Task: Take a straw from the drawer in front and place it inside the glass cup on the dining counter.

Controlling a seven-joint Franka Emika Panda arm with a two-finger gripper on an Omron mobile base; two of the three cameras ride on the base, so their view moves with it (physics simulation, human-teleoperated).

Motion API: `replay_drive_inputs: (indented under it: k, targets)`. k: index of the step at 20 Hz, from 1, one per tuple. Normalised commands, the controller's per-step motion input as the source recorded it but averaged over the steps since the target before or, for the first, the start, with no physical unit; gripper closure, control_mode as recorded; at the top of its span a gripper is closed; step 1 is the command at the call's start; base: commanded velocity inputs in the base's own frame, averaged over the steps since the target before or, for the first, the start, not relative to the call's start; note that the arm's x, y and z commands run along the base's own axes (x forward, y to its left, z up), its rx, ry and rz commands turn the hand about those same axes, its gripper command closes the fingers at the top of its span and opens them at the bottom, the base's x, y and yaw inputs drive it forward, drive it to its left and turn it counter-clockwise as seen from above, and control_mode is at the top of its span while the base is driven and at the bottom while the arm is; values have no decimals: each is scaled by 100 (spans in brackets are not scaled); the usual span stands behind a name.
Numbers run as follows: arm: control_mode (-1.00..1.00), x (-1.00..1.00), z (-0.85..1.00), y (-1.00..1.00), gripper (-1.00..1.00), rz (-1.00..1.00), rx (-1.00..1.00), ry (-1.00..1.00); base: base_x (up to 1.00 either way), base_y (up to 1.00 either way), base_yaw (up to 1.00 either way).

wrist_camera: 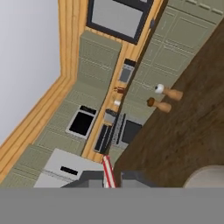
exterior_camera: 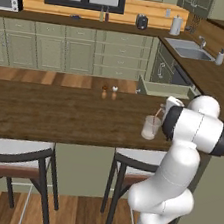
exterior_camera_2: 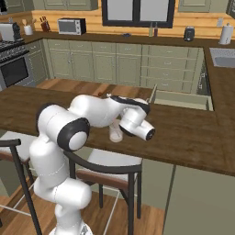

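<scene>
End effector (wrist_camera: pixel 108 178) open around straw (wrist_camera: pixel 107 172); dining counter (wrist_camera: pixel 183 135) at right, glass cup (wrist_camera: pixel 205 177) rim in corner.

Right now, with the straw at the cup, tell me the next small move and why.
Probably ease the open gripper away. In the hand view its fingers stand apart around the pink straw; in the left base view the straw slants down toward the glass cup on the dining counter. I cannot tell whether its tip is inside, so check first.
</scene>
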Motion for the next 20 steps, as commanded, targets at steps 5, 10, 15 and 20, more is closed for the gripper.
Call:
replay_drive_inputs:
  k: [5,10,15,20]
  targets:
    - [-100,-1,0,0,-100,0,0,-7,0,0,0]
    - [-100,-20,3,0,-100,0,0,-8,0,0,0]
    - [-100,-47,36,-11,-100,0,0,-13,0,0,0]
    - [-100,-70,89,-38,-100,0,0,-22,0,0,0]
